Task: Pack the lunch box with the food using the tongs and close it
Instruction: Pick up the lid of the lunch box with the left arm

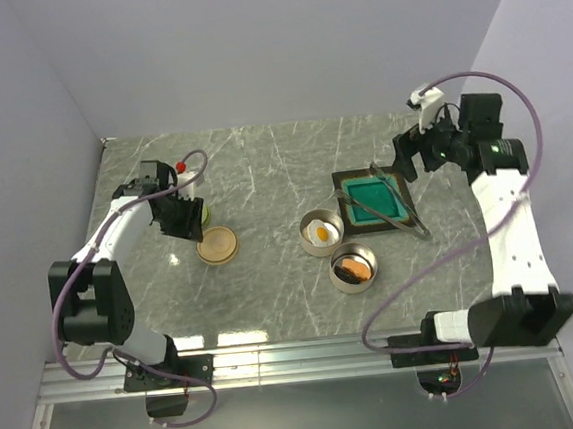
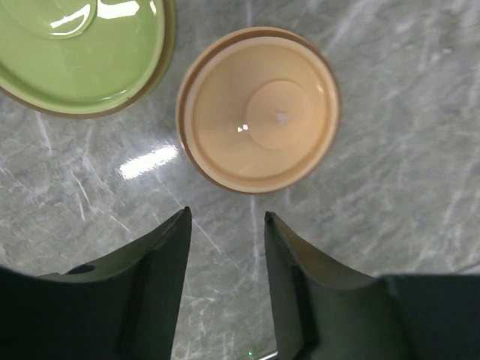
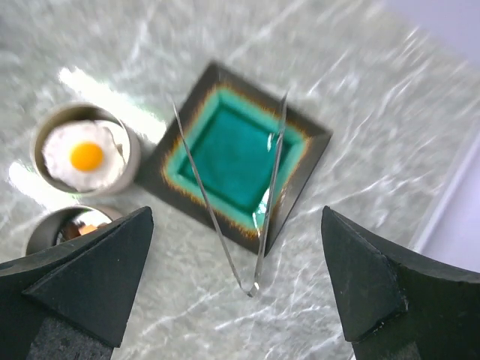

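Slim silver tongs (image 3: 268, 191) lie across a square teal tray (image 3: 316, 141), their joined end on the table past its corner. My right gripper (image 3: 236, 214) hovers open above that joined end, touching nothing. Beside the tray, a fried egg (image 3: 82, 155) sits in one round tin of the lunch box (image 1: 320, 234). Orange and brown food (image 1: 351, 267) fills the second tin (image 3: 52, 225). My left gripper (image 2: 225, 219) hangs over bare table just short of a tan lid (image 2: 257, 110), jaws partly apart with nothing between them. A green lid (image 2: 82, 52) lies beside the tan one.
The tray (image 1: 360, 228) stands right of centre with the tongs (image 1: 399, 220) pointing toward the right arm. The two lids are at the left, the tan lid (image 1: 217, 246) nearer than the green lid (image 1: 204, 214). Walls close in the back and both sides.
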Tool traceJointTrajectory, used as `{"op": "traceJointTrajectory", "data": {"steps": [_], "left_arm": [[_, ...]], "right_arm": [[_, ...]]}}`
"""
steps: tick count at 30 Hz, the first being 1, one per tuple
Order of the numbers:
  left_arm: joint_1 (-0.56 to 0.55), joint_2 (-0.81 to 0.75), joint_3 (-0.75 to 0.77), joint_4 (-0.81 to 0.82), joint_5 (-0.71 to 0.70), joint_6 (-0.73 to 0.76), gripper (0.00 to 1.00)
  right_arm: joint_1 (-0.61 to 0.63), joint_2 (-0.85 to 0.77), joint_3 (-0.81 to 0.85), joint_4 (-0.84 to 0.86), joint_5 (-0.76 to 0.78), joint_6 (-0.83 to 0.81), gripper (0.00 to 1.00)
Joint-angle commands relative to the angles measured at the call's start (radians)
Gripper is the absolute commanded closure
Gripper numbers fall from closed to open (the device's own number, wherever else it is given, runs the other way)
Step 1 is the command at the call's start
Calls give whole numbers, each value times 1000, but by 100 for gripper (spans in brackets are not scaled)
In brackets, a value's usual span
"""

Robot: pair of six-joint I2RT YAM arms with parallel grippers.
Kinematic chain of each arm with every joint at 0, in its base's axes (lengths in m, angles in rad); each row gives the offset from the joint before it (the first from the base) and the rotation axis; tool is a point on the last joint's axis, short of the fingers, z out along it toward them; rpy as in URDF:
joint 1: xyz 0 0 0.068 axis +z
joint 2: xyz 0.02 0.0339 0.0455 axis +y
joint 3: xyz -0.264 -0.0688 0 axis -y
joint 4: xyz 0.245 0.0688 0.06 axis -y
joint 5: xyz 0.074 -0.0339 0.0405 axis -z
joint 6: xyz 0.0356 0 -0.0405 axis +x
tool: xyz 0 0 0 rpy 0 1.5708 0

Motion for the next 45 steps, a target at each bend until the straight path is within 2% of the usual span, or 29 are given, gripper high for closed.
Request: {"op": "traceJointTrajectory", "data": {"steps": [1, 7, 13, 17, 21, 27, 28, 29, 30, 33, 36, 37, 39, 43, 45], "left_arm": [[2, 37, -16, 89, -62, -8, 52], [2, 134, -30, 140, -102, -17, 57], [2, 197, -34, 178, -102, -37, 59], [2, 231, -34, 195, -111, -46, 62], [2, 261, -28, 206, -130, -56, 66], [1, 278, -13, 182, -124, -65, 83], [1, 277, -8, 166, -110, -66, 92], [1, 274, 5, 136, -96, -68, 96], [1, 268, 13, 116, -40, -60, 100], [1, 235, 53, 12, 74, -43, 100], [1, 199, 116, -122, 294, -7, 100], [1, 183, 134, -162, 421, 3, 100], [1, 171, 179, -261, 537, 57, 100], [-8, 151, 226, -436, 804, 200, 100], [-20, 159, 248, -534, 942, 332, 100]], "right_arm": [[10, -130, -41, 102, -20, 78, 0], [8, -231, -68, 96, -64, 73, 0], [11, -195, -26, -44, -118, 69, 0], [16, -211, -70, -62, -152, 31, 0], [82, -240, -116, -58, -100, -22, 0], [197, -308, -202, 11, -13, -109, 0], [221, -329, -231, 28, -9, -120, 1], [234, -342, -245, 42, -11, -144, 1], [246, -355, -277, 82, -17, -154, 1], [283, -408, -325, 160, -31, -210, 1], [323, -457, -397, 247, -61, -262, 2], [333, -492, -417, 284, -86, -270, 2], [391, -523, -464, 390, -91, -275, 2], [532, -558, -491, 528, -74, -263, 21], [641, -569, -520, 614, -49, -272, 25]]}}
